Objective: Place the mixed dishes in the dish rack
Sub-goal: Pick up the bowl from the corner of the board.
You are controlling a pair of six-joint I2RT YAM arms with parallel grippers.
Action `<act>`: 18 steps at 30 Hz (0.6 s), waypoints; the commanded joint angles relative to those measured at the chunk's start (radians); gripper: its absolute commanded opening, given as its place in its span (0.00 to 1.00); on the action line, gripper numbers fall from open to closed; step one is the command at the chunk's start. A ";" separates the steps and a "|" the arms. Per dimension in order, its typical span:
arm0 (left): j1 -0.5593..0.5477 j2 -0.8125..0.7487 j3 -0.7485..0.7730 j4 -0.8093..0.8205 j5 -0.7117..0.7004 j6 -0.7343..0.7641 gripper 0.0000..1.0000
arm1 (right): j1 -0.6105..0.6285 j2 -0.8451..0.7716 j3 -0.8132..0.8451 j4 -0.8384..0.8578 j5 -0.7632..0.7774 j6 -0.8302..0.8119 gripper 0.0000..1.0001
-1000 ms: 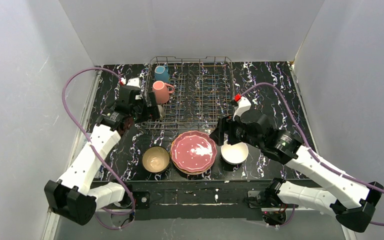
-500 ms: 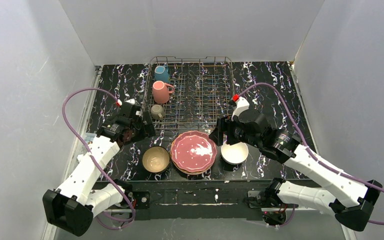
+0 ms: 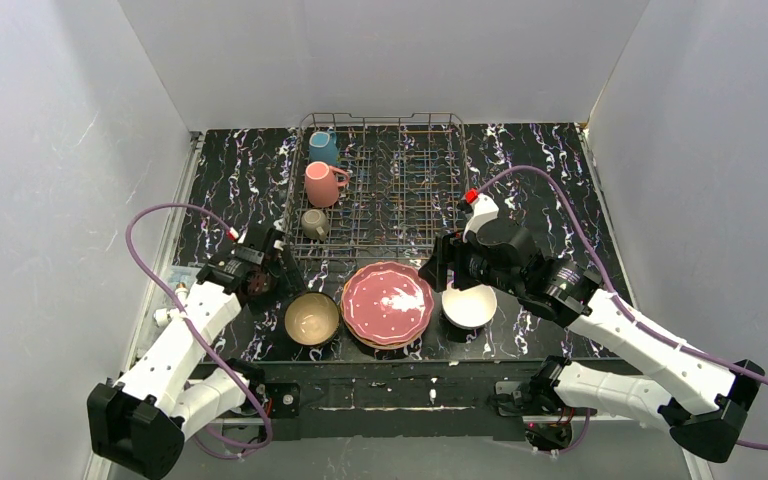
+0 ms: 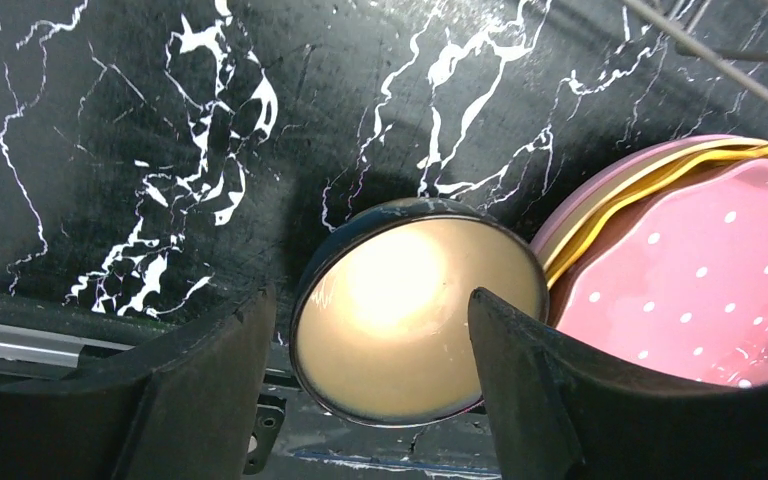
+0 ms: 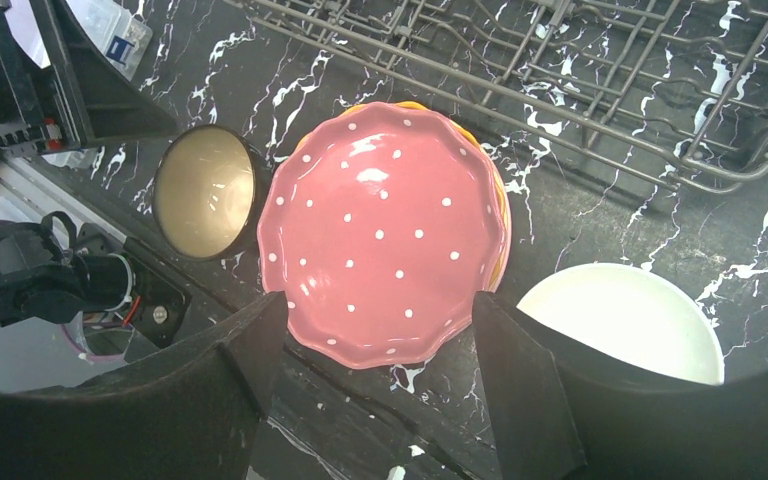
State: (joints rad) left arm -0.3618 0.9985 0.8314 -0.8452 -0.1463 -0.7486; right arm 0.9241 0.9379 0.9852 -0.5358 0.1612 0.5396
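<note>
A black worktop point(image 3: 560, 170) veined with white marbling forms the floor of a booth closed in by plain pale-grey walls point(image 3: 390, 60) at the back and on both sides. The dish rack point(image 3: 400, 190) stands at the back centre. It holds three mugs along its left edge: a teal mug point(image 3: 323, 147) farthest back, a pink mug point(image 3: 320, 184), then an olive-grey mug point(image 3: 313, 223).

On the bare marbling in front of the rack lie, left to right, a tan bowl point(image 3: 311, 318) with a dark outside, a stack of plates point(image 3: 388, 303) and a white bowl point(image 3: 469, 305). The top plate is dotted pink, with an orange rim under it.

The left pincer point(image 4: 370, 300) is spread wide above the tan bowl and holds nothing; whether it touches the rim is hard to tell. The right pincer point(image 5: 375, 310) is likewise spread and empty, hanging over the plates beside the white bowl.
</note>
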 commanded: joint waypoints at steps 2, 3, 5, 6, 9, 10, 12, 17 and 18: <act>0.000 -0.050 -0.044 -0.051 0.009 -0.047 0.66 | 0.004 -0.011 -0.003 0.034 0.008 -0.005 0.76; 0.000 -0.054 -0.050 -0.059 0.010 -0.053 0.66 | 0.004 -0.010 -0.003 0.034 0.006 -0.005 0.75; 0.001 -0.057 -0.061 -0.067 0.015 -0.057 0.65 | 0.004 -0.009 -0.007 0.038 0.005 -0.006 0.75; 0.001 -0.057 -0.068 -0.069 0.015 -0.058 0.64 | 0.004 -0.009 -0.009 0.042 0.005 -0.007 0.75; 0.001 -0.047 -0.086 -0.083 0.016 -0.069 0.61 | 0.004 -0.004 -0.013 0.053 -0.003 -0.007 0.74; 0.001 -0.045 -0.093 -0.086 0.019 -0.074 0.60 | 0.004 0.000 -0.014 0.055 -0.006 -0.006 0.73; 0.001 -0.043 -0.106 -0.086 0.020 -0.084 0.60 | 0.004 0.003 -0.014 0.057 -0.009 -0.009 0.73; 0.001 -0.032 -0.133 -0.084 0.031 -0.104 0.59 | 0.004 0.000 -0.019 0.056 -0.010 -0.014 0.73; 0.001 -0.027 -0.137 -0.080 0.038 -0.106 0.59 | 0.004 -0.001 -0.020 0.057 -0.009 -0.015 0.72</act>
State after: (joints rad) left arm -0.3618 0.9611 0.7139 -0.8989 -0.1215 -0.8265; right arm 0.9241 0.9386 0.9688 -0.5190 0.1535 0.5381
